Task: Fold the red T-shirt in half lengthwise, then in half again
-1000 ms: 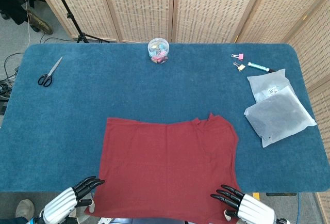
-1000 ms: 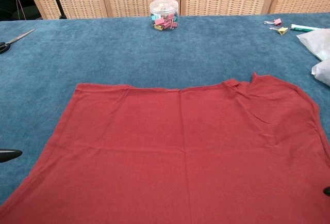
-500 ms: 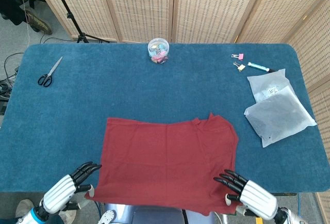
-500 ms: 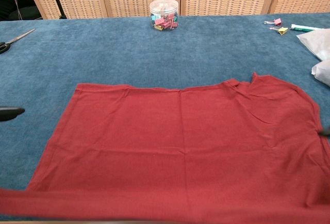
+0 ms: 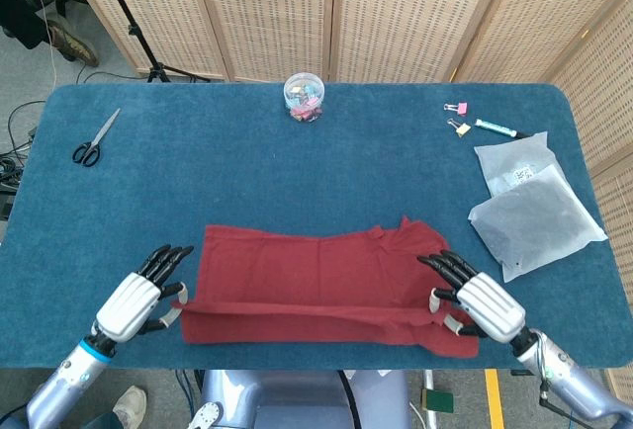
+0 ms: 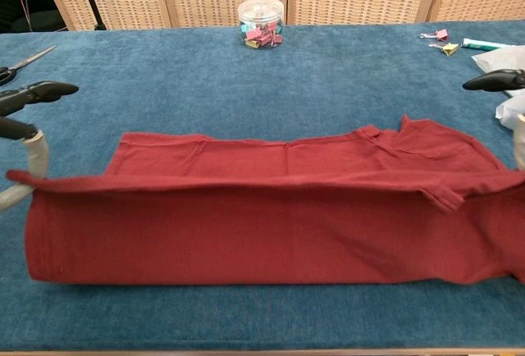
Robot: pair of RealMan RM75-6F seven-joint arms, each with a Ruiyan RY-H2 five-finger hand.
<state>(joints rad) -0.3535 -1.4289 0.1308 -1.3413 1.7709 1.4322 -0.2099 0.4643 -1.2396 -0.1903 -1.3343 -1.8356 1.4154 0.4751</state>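
While the near hem of the shirt (image 5: 316, 286) is lifted off the table (image 5: 247, 182), it is held at its two ends: the left end is pinched by the left hand (image 5: 138, 300) and the right end by the right hand (image 5: 475, 300), with the other fingers of both hands spread. The raised edge is stretched in a line between the hands, and from it a flap of cloth hangs down toward the near table edge, as seen in the chest view. The far part of the shirt is laid flat on the table, near the middle. At the far edge a jar (image 5: 304, 96) of clips is seen. Scissors (image 5: 95, 139) are placed far left. At the right, two bags (image 5: 529, 202) are laid, with clips (image 5: 458, 118) and a marker (image 5: 497, 128) beyond them.
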